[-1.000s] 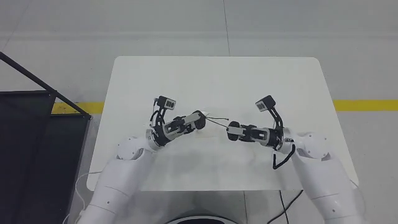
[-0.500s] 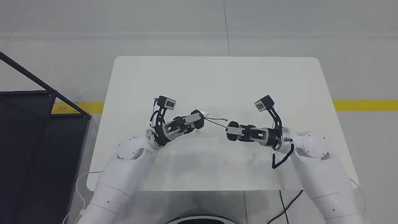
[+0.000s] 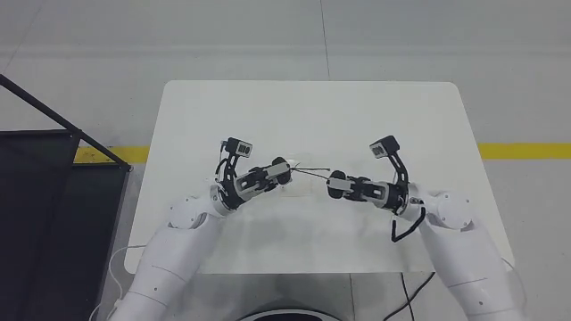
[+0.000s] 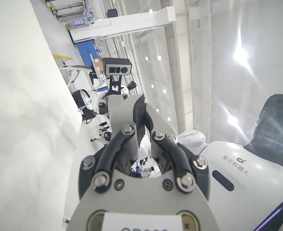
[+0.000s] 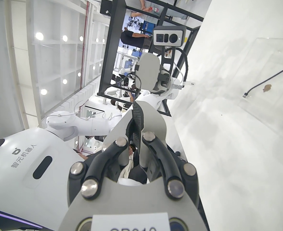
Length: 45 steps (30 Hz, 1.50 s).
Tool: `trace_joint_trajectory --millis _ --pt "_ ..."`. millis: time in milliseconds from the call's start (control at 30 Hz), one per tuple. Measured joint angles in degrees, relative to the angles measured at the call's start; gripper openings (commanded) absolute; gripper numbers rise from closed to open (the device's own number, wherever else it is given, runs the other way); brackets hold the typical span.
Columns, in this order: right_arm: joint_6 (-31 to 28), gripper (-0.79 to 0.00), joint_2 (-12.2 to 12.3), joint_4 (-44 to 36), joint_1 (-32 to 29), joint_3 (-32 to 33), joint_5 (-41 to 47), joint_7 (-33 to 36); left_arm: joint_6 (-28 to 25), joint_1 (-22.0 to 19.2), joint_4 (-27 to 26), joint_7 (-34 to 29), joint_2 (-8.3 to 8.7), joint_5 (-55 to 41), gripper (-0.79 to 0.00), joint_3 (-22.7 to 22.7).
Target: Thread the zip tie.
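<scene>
**Two robot grippers hold a thin zip tie between them above a white table**

Seen from above, a white table with rounded corners stands on a pale grey floor. Both arms reach in from the near edge and bend toward each other, so the two grippers meet tip to tip over the middle of the table, a little toward the near side.

The left gripper points toward the right arm. Its own wrist camera shows its two fingers pressed together, clenched. The right gripper points back at it, set slightly closer to the robot. Its fingers are pinched together as well.

The zip tie is a thin dark strip. It runs as two strands in a narrow V across the short gap between the two grippers, spreading from the left fingertips, one strand to the right fingertips and the other to a free end close by. The strand to the right fingertips slopes a little toward the robot on the right side. Each gripper appears to grip part of it. The strip is too fine to make out its head or its tail.

A black metal frame stands on the floor off the table's left side. A yellow floor line runs behind the table.
</scene>
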Motion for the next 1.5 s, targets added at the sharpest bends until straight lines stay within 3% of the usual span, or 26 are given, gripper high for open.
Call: trace_joint_trajectory --millis 633,1300,1367,1400,1433,1500 --pt "-4.40 -0.785 0.07 2.08 -1.87 3.62 18.97 4.51 -1.26 0.09 0.35 0.54 0.25 -0.38 -0.785 0.50" --pt "-3.22 -0.785 -0.21 1.93 -1.72 3.56 20.63 5.70 -1.87 -0.30 1.22 0.64 0.43 -0.63 -0.785 1.25" --pt "-2.78 -0.785 -0.20 1.93 -1.52 3.28 19.89 6.14 -2.28 -0.35 1.23 0.77 0.46 -0.28 -0.419 1.25" --pt "-2.33 -0.785 -0.19 1.95 -1.38 3.04 19.42 6.59 -2.53 -0.35 1.18 1.07 0.47 0.23 -0.126 1.30" --pt "-2.04 -0.785 -0.17 1.96 -1.25 2.87 18.91 6.88 -2.58 -0.34 1.07 1.38 0.47 0.56 0.000 1.39" --pt "-2.02 -0.785 -0.14 1.62 -1.12 2.45 17.01 6.90 -2.43 -0.31 0.73 2.19 0.45 1.01 0.000 1.59"
